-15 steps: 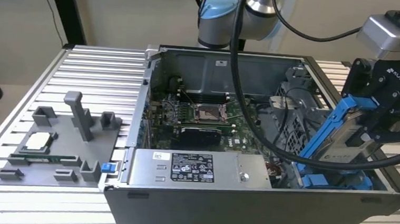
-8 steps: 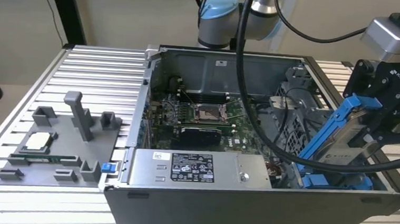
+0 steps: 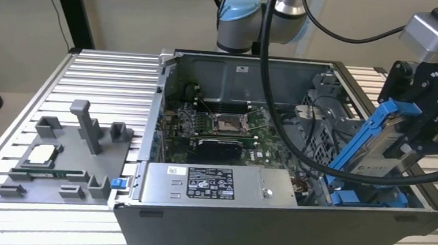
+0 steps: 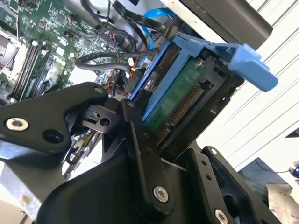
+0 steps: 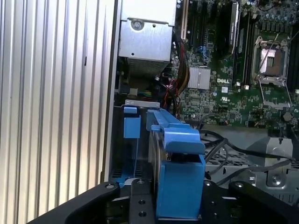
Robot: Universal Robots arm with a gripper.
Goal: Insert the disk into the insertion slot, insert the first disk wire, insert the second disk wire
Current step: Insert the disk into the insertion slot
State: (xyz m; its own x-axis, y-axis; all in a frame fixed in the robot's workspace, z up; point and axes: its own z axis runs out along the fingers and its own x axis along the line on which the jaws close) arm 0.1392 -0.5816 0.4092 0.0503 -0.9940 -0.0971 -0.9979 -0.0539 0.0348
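Note:
The disk (image 3: 381, 150), silver-grey in a bright blue carrier, hangs tilted over the right end of the open computer case. My gripper (image 3: 419, 133) is shut on its upper part. Its lower end reaches down to the insertion slot (image 3: 368, 197), the bay with blue rails at the case's near right corner. In the second wrist view the disk (image 4: 180, 95) shows its green board and connector between the black fingers (image 4: 140, 140). In the first wrist view the carrier (image 5: 177, 158) stands beside the slot's blue rail (image 5: 132, 128). Loose black cables (image 4: 107, 60) and a blue cable (image 4: 154, 16) lie by the bay.
A grey labelled power-supply box (image 3: 199, 184) sits along the case's near wall. The motherboard (image 3: 218, 128) fills the case floor. A thick black arm cable (image 3: 281, 115) hangs across the case. A grey fixture tray (image 3: 54, 157) lies on the slatted table (image 3: 106, 74) at the exterior view's left.

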